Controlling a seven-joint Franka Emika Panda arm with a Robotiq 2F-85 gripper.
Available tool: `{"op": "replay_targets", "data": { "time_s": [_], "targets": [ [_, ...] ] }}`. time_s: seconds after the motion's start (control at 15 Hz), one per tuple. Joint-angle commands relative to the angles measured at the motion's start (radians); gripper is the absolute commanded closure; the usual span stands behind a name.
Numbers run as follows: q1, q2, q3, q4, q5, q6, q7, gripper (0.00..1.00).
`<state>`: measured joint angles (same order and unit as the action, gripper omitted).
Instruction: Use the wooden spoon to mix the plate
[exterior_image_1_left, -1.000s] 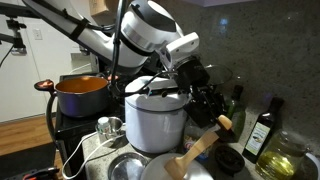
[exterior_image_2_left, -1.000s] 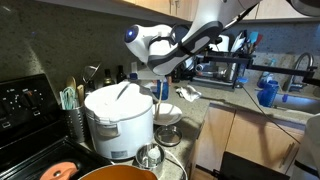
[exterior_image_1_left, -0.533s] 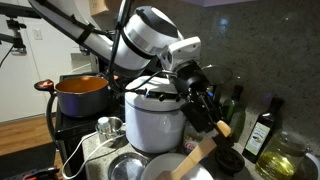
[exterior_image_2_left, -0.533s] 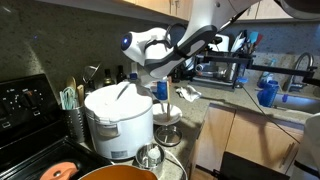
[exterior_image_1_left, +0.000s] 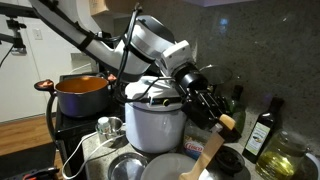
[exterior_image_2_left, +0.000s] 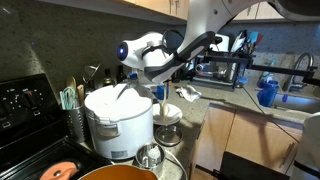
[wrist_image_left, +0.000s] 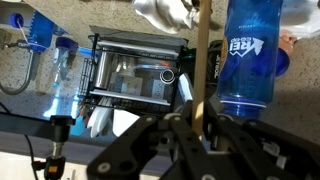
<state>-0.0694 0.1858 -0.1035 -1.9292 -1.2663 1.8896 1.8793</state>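
My gripper is shut on the handle of the wooden spoon. The spoon slants down, with its head low over the white plate at the bottom edge of that exterior view. I cannot tell whether the head touches the plate. In the wrist view the pale handle runs straight up from between the shut jaws. In an exterior view the gripper hangs over the plate, just beside the rice cooker; the spoon is hard to make out there.
A white rice cooker stands right next to the plate. An orange pot sits on the stove behind it. A small metal cup, a metal dish and an oil bottle stand close by. A blue bottle and a dish rack lie beyond.
The gripper has moved only a little, carrying the spoon with it. The spoon's head has shifted a little over the plate towards the oil bottle side.
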Motion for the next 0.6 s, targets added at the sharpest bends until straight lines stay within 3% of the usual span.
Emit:
{"op": "replay_targets", "data": {
  "time_s": [0.0,0.53],
  "targets": [
    [-0.010,-0.014,0.003,-0.015,0.003,0.012,0.041,0.97],
    [-0.039,-0.120,-0.003,-0.034,0.101,0.103,-0.042,0.97]
  ]
}}
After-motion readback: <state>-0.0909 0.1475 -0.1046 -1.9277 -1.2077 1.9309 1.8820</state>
